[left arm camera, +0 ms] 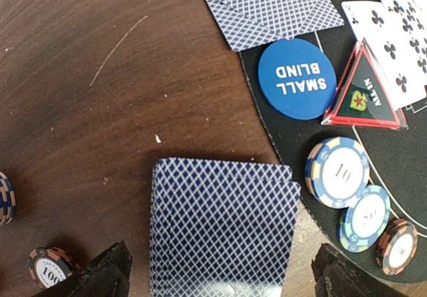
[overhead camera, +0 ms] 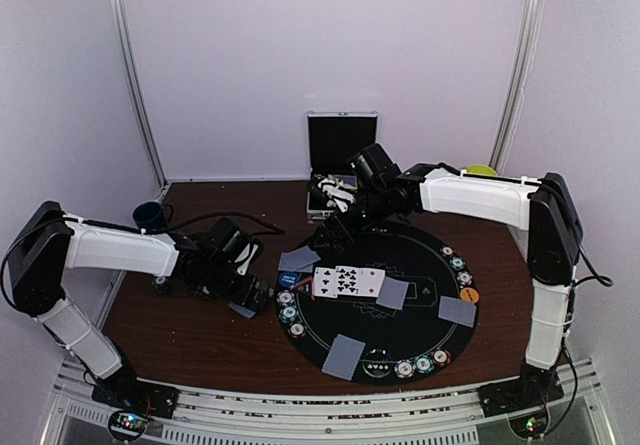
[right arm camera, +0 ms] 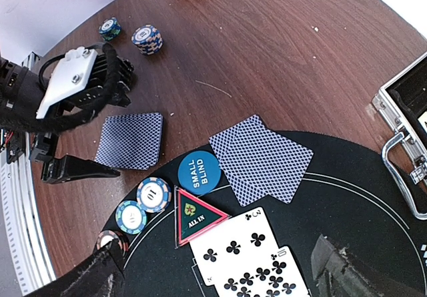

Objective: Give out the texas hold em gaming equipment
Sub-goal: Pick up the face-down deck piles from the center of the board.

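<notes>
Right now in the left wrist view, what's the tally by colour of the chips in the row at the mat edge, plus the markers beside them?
Blue-and-cream chip: 1
Teal chip: 1
Dark red chip: 1
Blue SMALL BLIND button: 1
Red-edged ALL IN triangle: 1
Total: 5

Pretty clearly a robot lab test cell, not a card room: a brown wooden table (overhead camera: 200, 335) is boxed in by plain white panels (overhead camera: 320, 55) on metal posts (overhead camera: 135, 75). The left arm (overhead camera: 110, 250) and right arm (overhead camera: 480, 197) are bolted to a slotted aluminium rail (overhead camera: 320, 412) at 6 o'clock.
</notes>
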You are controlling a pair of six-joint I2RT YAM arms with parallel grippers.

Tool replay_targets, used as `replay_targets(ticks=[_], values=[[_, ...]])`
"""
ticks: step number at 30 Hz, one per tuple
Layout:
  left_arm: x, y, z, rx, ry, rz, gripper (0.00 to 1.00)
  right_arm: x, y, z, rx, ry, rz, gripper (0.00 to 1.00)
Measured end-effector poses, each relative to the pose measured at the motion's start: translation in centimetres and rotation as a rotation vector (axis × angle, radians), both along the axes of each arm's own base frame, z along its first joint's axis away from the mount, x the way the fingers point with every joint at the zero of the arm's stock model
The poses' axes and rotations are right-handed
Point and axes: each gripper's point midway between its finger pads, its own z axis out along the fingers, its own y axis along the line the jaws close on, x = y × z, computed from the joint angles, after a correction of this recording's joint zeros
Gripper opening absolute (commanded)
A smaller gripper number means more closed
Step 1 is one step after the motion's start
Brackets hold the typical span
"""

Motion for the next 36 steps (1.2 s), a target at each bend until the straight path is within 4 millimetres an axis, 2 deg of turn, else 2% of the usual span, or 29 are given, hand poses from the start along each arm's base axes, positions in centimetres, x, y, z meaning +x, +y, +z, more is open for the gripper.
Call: replay_targets(ticks=[11,15,20,29,36], values=[[-0.5,0.6,-2.3,0.076,0.063,-0.016,0.98,-0.2,-0.1,-0.7,-0.005,0.008,0.003,1.00],[-0.3,0.6,-2.4,0.087,0.065,-0.017,0.98,-0.2,-0.1,-0.7,-0.005,0.009,0.004,1.00],[-0.3,0.6,-2.5,0.106,0.078,-0.027,0.93,-0.4,-0.3,-0.6,-0.005,0.009,0.004,1.00],[0.4,0.1,-2.7,0.139,0.100,-0.047,0.85,-0.4,-0.2,0.7,0.019,-0.020,0.007,1.00],[0.4,0.1,-2.7,0.149,0.106,-0.055,0.78,-0.4,-0.3,0.6,0.018,-0.025,0.017,1.00]])
